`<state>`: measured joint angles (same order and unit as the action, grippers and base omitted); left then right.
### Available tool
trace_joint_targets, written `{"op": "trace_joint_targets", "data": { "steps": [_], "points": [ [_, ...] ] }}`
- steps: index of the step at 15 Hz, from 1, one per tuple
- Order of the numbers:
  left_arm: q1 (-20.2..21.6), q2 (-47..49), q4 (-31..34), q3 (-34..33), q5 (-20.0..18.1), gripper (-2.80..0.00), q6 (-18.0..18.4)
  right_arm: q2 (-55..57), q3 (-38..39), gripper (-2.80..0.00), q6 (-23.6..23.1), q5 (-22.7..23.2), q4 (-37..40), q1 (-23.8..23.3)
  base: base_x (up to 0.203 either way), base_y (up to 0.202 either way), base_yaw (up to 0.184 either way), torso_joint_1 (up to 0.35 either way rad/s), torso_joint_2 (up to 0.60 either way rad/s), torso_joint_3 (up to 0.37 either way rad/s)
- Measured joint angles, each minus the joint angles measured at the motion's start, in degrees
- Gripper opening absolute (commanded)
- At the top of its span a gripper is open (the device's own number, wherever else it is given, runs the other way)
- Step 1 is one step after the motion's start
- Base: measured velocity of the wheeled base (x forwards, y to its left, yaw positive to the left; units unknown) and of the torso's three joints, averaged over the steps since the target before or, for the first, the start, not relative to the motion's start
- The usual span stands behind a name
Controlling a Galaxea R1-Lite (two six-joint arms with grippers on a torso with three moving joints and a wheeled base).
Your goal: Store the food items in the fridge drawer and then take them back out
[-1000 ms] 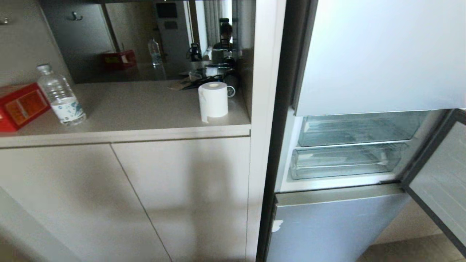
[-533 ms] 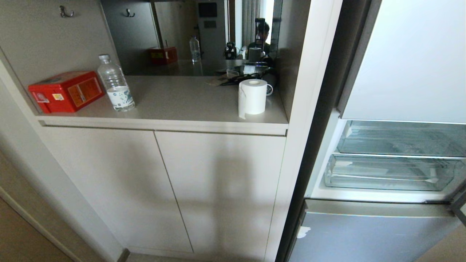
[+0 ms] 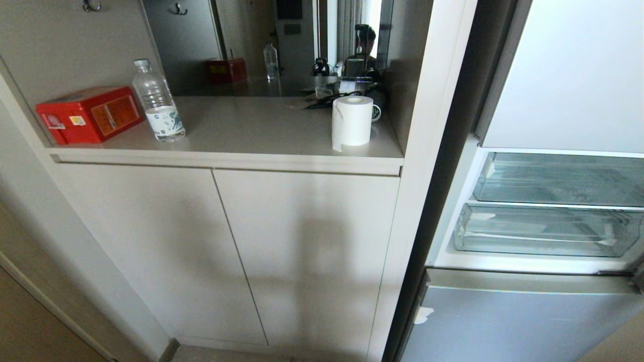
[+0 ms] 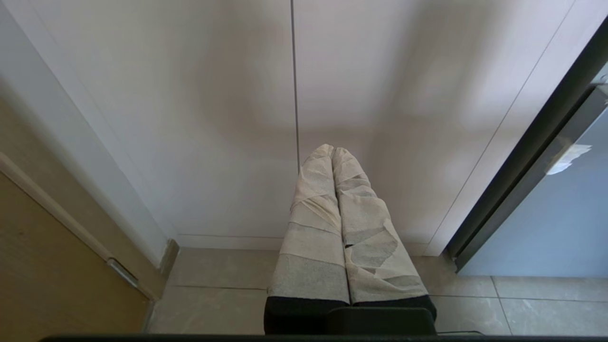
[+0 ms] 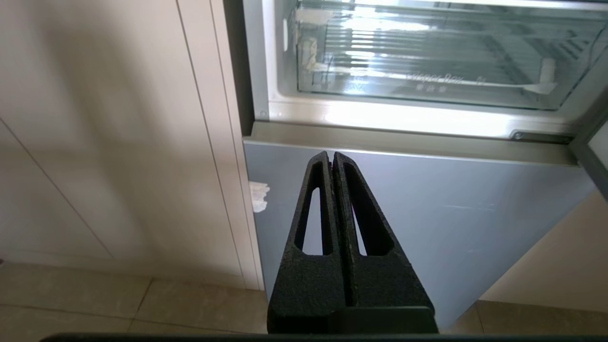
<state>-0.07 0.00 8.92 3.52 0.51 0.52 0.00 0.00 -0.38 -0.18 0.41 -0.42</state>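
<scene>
Both claws are pressed together and empty: the left claw (image 4: 332, 151) faces cabinet doors, and the fridge drawer (image 5: 418, 66) sits above the right claw (image 5: 330, 156). Its clear plastic is probably rigid and slick; grip the thick front lip.

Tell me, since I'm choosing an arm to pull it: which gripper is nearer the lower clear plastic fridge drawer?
Right. The right gripper points just below the lower clear plastic fridge drawer; the left gripper faces the beige cabinet doors beside the fridge.

The 2 clear plastic fridge drawers (image 3: 548, 231) sit pushed in (fronts unblocked). The closed grey lower fridge door (image 5: 427, 213) faces the black right gripper (image 5: 331, 156).
</scene>
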Motion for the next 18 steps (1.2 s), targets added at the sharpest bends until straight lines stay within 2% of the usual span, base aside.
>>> {"op": "trace_joint_targets", "data": {
  "steps": [7,14,18],
  "points": [
    [-0.02,0.0,0.0,0.0,0.0,-2.8,0.0,0.0,0.0,-2.8,-0.03,0.0,-0.04,-0.02,0.0,0.0,0.0,-0.144,0.31,0.16],
    [-0.02,0.0,0.0,0.0,0.0,-2.8,0.0,0.31,0.0,-2.8,-0.38,-0.03,-0.41,0.06,0.0,0.0,0.0,-0.006,0.01,0.009],
    [-0.02,0.0,0.0,0.0,0.0,-2.8,0.0,10.19,-2.01,-2.8,2.77,-0.04,-4.55,0.06,0.0,0.0,0.0,0.0,0.0,0.0]
  ]
}}
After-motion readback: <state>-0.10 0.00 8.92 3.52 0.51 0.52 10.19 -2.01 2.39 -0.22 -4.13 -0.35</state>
